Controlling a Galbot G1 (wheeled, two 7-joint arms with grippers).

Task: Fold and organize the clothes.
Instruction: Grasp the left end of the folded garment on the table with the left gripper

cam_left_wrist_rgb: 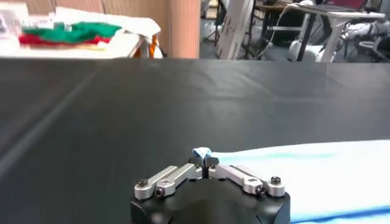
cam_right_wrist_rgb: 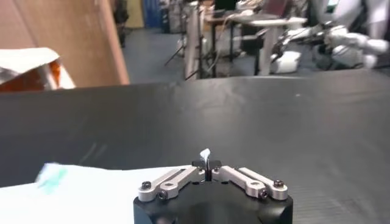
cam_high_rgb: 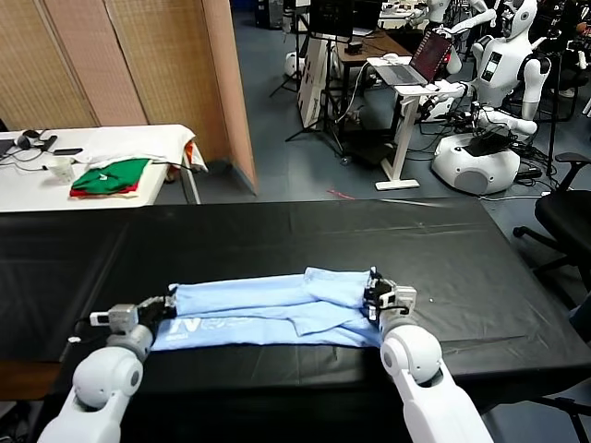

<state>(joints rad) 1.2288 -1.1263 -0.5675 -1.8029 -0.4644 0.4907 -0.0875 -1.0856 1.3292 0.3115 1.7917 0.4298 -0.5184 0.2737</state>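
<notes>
The left hand (cam_high_rgb: 170, 299) is pinched tight on the left end of the T-shirt (cam_high_rgb: 277, 309); from the left wrist camera a small fold of blue fabric pokes up between its closed fingers (cam_left_wrist_rgb: 204, 159). The right hand (cam_high_rgb: 373, 297) is just starting to open at the shirt's right end, with a little peak of pale cloth (cam_right_wrist_rgb: 205, 154) caught between its fingertips. Between the two hands the light-blue T-shirt lies folded into a long band across the near part of the black worktop (cam_high_rgb: 277, 231). White printed lettering (cam_high_rgb: 199, 326) shows on its front near the left hand, too small to read. Well behind, on a white table (cam_high_rgb: 37, 180), sit the folded green and red garments (cam_high_rgb: 111, 177).
</notes>
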